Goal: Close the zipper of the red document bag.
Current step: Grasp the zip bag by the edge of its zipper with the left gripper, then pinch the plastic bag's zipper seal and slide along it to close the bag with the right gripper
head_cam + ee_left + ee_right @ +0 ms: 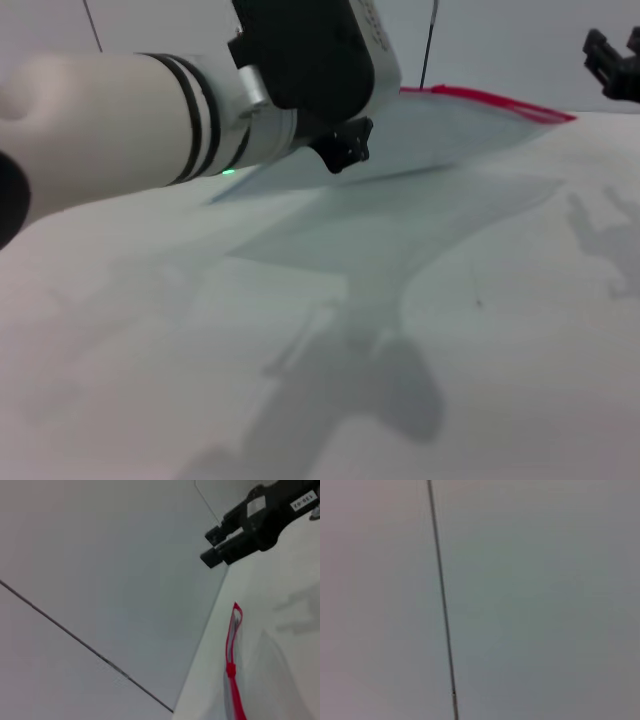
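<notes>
The red document bag (440, 135) is a translucent pale blue pouch held up off the white table, tilted, with its shadow lying beneath it. The zipper (490, 100) is a thin red strip along its upper edge. In the left wrist view the zipper (231, 645) runs away from the camera, with a small red knob (230, 670) on it. My left gripper (340, 150) is at the bag's left end, mostly hidden behind its own wrist, and the bag hangs from it. My right gripper (603, 62) hovers open beyond the bag's right end, apart from it, and also shows as the black gripper (210, 546).
The white table (480, 380) spreads in front of the bag, carrying only shadows of the arms. A pale wall (100, 555) with thin dark seams stands right behind the table's far edge. My left forearm (120, 120) fills the upper left.
</notes>
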You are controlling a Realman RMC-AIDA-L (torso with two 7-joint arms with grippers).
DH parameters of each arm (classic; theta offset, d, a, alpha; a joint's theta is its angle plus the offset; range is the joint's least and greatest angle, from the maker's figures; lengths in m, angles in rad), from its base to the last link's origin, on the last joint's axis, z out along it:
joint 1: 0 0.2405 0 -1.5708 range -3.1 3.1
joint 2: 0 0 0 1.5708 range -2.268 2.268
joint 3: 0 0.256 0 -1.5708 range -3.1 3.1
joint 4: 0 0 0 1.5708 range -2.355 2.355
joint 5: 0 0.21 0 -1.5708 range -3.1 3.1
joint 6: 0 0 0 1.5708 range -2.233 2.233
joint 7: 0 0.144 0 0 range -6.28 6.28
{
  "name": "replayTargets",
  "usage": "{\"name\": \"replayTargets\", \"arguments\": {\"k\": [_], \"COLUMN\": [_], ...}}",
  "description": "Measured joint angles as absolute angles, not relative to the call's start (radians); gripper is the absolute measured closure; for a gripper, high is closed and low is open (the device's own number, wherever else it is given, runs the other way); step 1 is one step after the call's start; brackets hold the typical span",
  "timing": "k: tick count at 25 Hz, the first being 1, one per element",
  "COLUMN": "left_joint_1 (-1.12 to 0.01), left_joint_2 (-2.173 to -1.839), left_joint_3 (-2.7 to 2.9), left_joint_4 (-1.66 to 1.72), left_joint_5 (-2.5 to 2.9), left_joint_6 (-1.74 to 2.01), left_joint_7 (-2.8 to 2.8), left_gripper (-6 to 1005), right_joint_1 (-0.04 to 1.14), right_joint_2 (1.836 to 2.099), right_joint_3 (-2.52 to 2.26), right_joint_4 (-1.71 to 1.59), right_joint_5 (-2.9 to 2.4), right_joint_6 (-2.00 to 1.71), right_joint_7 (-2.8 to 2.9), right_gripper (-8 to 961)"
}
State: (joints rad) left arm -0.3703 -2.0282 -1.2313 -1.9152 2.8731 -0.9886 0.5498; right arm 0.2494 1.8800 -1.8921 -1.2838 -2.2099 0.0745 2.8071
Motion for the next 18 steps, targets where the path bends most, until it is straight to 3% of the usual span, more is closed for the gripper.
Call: {"name": "replayTargets", "arguments": {"k": [6,10,18], "left_joint_1": [-0.328,-0.316,-0.304], "left_joint_2": [-2.028,-2.028,-2.028], "left_joint_3": [-1.234,-1.232,-1.223], "left_joint_4": [-1.934,-1.934,-1.934], "left_joint_5": [2.873,2.873,2.872], "left_joint_6": [-0.914,-0.883,-0.849], "left_joint_7": [0.561,0.562,0.569], "left_gripper": [946,946,945], "right_joint_1": [0.246,0.246,0.269], "right_joint_2": [1.891,1.912,2.013], "right_joint_3": [-1.803,-1.750,-1.601], "right_joint_4": [-1.389,-1.449,-1.527], "right_joint_5": [-2.253,-2.250,-2.240], "right_joint_6": [-0.093,-0.191,-0.398], "right_joint_7": [2.766,2.703,2.536], "right_gripper": [441,441,442]}}
